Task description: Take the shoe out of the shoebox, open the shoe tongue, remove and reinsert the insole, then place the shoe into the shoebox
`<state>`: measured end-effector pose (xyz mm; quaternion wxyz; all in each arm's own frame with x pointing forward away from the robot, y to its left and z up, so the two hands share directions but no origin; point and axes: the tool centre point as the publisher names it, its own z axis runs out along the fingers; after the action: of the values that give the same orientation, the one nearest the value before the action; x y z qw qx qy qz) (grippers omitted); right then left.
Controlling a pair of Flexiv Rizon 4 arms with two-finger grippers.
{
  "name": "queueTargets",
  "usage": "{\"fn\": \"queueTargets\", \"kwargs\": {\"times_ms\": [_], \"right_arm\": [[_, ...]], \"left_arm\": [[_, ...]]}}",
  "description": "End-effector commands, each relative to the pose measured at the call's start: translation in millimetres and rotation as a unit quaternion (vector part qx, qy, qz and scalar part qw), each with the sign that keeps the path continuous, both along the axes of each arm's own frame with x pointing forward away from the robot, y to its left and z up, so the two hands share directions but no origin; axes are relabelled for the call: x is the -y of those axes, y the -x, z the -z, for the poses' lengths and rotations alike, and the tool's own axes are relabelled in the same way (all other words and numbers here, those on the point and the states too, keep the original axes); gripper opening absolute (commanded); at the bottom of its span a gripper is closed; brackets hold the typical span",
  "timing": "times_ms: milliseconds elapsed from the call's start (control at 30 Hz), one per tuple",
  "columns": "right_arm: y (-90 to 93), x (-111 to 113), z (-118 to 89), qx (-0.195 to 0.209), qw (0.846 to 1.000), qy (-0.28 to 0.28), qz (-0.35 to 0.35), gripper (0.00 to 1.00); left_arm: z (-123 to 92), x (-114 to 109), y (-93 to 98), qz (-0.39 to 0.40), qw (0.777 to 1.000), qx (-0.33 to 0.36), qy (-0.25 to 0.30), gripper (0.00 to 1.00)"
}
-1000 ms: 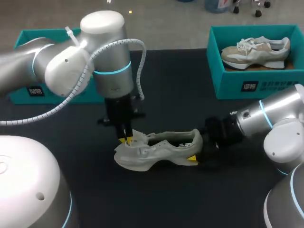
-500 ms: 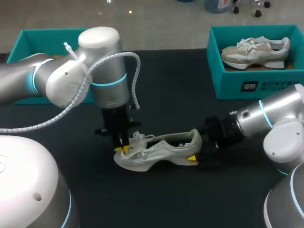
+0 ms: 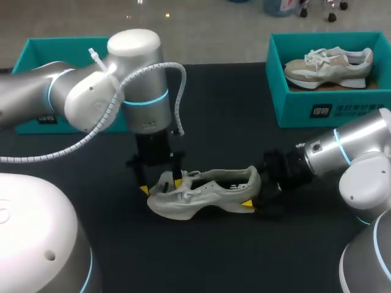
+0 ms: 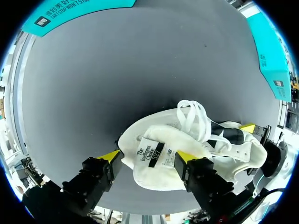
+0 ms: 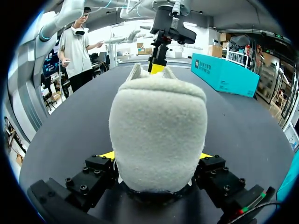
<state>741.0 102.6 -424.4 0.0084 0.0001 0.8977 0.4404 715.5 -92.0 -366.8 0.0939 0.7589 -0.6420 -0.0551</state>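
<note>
White shoe [image 3: 208,192] in right hand [image 5: 156,156]

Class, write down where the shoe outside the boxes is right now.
Head view: the shoe lies at the middle of the table, heel held by the right gripper, with the left gripper open astride its tongue.
</note>
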Motion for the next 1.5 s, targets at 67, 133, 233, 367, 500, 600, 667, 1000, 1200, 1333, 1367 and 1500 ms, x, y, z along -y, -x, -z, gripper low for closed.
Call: {"fn": "queueTargets", "kwargs": {"times_ms": [67, 133, 233, 367, 500, 600, 667, 1000, 1200, 1333, 1367, 1500], "right_arm": [[0.4, 0, 0, 0.000, 1.000, 0.002, 0.001, 0.00], [0.4, 0, 0, 0.000, 1.000, 0.002, 0.001, 0.00], [0.4, 0, 0, 0.000, 1.000, 0.002, 0.001, 0.00], [0.4, 0, 0, 0.000, 1.000, 0.002, 0.001, 0.00], [0.4, 0, 0, 0.000, 1.000, 0.002, 0.001, 0.00], [0.4, 0, 0, 0.000, 1.000, 0.002, 0.001, 0.00], [0.4, 0, 0, 0.000, 1.000, 0.002, 0.001, 0.00], [0.4, 0, 0, 0.000, 1.000, 0.002, 0.001, 0.00], [0.4, 0, 0, 0.000, 1.000, 0.002, 0.001, 0.00], [0.4, 0, 0, 0.000, 1.000, 0.002, 0.001, 0.00], [0.4, 0, 0, 0.000, 1.000, 0.002, 0.001, 0.00], [0.4, 0, 0, 0.000, 1.000, 0.002, 0.001, 0.00]], "left_arm": [[-21, -4, 4.0, 0.032, 0.999, 0.020, 0.017, 1.00], [-24, -4, 1.0, 0.054, 0.998, 0.025, 0.018, 1.00], [-27, -4, -3.9, 0.069, 0.997, 0.030, 0.011, 1.00], [-35, -4, -9.4, 0.074, 0.996, 0.041, 0.021, 1.00], [-45, -1, -16.3, 0.082, 0.994, 0.058, 0.035, 1.00], [-51, 3, -23.9, 0.093, 0.993, 0.066, 0.038, 1.00], [-56, 6, -28.9, 0.111, 0.991, 0.072, 0.038, 1.00], [-101, 15, -59.7, 0.287, 0.953, 0.090, 0.027, 1.00], [-134, 19, -72.5, 0.406, 0.910, 0.080, 0.034, 1.00], [-146, 25, -72.6, 0.468, 0.881, 0.068, 0.018, 1.00], [-146, 25, -72.6, 0.468, 0.881, 0.068, 0.018, 1.00], [-146, 25, -72.6, 0.468, 0.881, 0.068, 0.018, 1.00]]}}
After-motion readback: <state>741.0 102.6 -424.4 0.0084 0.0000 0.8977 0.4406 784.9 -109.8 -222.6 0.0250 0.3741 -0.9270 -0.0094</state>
